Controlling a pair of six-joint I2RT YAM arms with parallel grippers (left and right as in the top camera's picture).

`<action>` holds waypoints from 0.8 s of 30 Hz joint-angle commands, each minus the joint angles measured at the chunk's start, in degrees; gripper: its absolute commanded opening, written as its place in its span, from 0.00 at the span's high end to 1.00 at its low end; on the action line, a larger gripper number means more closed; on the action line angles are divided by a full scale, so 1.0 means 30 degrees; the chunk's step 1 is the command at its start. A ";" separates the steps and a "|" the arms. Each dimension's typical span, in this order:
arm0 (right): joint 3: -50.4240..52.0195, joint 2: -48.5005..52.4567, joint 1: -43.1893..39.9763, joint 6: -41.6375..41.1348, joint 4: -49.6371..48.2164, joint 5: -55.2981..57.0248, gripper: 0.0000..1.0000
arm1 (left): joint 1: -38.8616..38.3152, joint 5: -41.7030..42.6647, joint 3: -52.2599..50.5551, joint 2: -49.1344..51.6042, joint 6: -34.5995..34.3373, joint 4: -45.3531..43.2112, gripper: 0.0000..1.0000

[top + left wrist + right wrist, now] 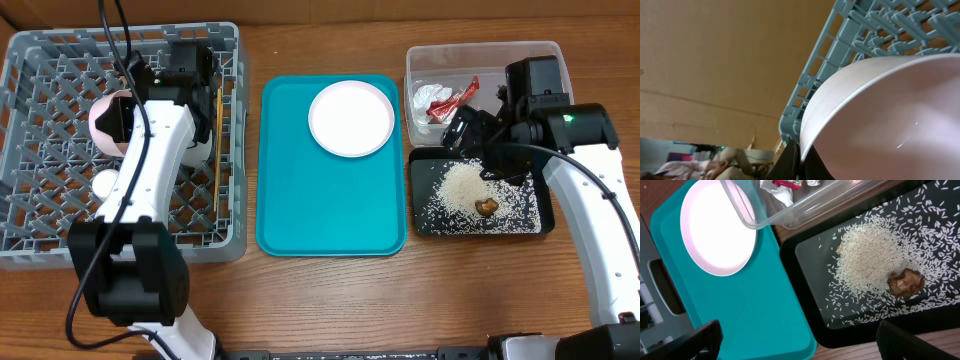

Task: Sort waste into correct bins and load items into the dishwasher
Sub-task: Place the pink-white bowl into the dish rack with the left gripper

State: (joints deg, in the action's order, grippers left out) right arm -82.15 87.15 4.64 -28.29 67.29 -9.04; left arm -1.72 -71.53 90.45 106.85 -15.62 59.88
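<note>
left claw: seemingly clamped on small pink round dish, held edgewise to slot into grey lattice rack, left end of bench | right claw: spread wide, empty
</note>
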 commanded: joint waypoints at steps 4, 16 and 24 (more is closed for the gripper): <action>-0.0138 -0.0124 0.0051 -0.0073 -0.0095 -0.0022 0.00 | 0.1195 -0.2171 0.0007 0.0546 0.2375 -0.2579 0.96; -0.0138 -0.0124 0.0051 -0.0080 -0.0335 -0.0015 0.00 | 0.2929 -0.0219 0.0007 0.1013 0.5289 -0.5348 0.96; -0.0138 -0.0124 0.0051 -0.0080 -0.0306 -0.0015 0.00 | 0.3038 -0.1188 0.0007 0.3497 0.7963 -0.7439 0.96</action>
State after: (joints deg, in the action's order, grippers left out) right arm -82.15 87.15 4.64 -28.32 66.63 -8.99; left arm 7.18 -72.51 90.32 114.61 3.29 39.46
